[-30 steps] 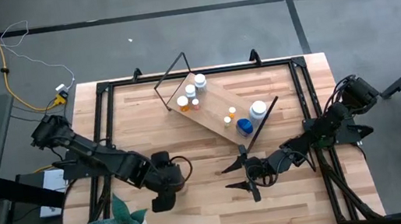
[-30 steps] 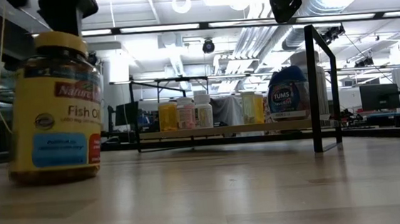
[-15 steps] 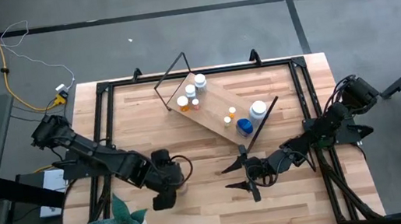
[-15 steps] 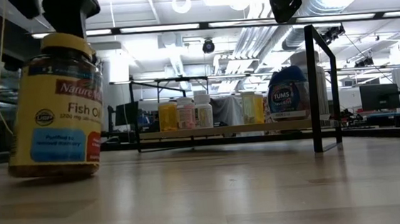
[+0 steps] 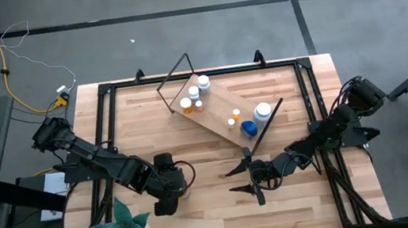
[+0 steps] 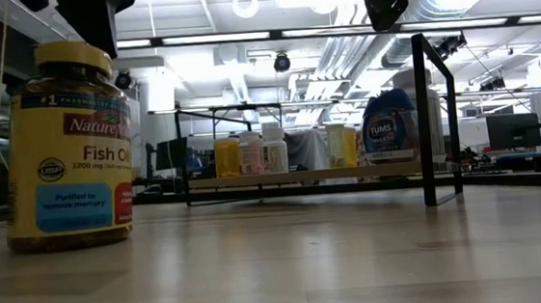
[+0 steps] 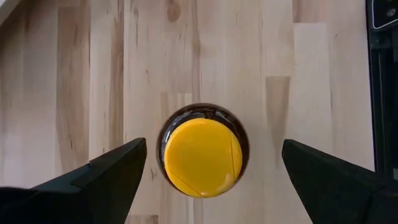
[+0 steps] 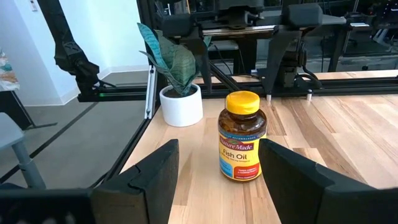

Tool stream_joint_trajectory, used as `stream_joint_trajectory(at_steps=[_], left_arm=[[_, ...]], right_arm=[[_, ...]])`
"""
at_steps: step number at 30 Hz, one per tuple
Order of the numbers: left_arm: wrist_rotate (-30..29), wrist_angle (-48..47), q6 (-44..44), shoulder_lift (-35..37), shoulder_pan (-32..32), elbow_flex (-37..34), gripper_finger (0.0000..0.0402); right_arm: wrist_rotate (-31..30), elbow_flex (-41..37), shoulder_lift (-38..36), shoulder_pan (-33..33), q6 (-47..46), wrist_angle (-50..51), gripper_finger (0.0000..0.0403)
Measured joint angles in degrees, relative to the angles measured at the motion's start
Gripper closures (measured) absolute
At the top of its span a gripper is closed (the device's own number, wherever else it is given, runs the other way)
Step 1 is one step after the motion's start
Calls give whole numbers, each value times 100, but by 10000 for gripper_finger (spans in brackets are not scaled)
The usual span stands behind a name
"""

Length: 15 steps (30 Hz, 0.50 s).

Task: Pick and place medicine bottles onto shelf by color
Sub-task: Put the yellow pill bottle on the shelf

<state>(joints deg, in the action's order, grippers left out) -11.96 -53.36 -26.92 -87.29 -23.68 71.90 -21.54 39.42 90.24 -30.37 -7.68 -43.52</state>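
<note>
Most bottles already stand on the shelf [image 5: 219, 110]; only the amber fish-oil bottle [image 6: 65, 148] remains on the counter [image 5: 295, 189], the left tool [image 7: 208, 171] spread wide above its cap, right tool [image 5: 247, 178] released.

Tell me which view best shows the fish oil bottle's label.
The low view: the bottle stands close, label readable. The right wrist view shows it smaller, beside the plant. The left wrist view shows only its yellow cap; the high view hides it under the left tool.
</note>
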Motion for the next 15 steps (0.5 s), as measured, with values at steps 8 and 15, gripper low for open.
stream_joint_trajectory(at_steps=[8, 15], left_arm=[[40, -12, 62, -59, 15, 7, 37], [-30, -262, 167, -344, 161, 8, 37]], right_arm=[[0, 0, 0, 0, 0, 1, 190], [0, 0, 0, 0, 0, 5, 190]])
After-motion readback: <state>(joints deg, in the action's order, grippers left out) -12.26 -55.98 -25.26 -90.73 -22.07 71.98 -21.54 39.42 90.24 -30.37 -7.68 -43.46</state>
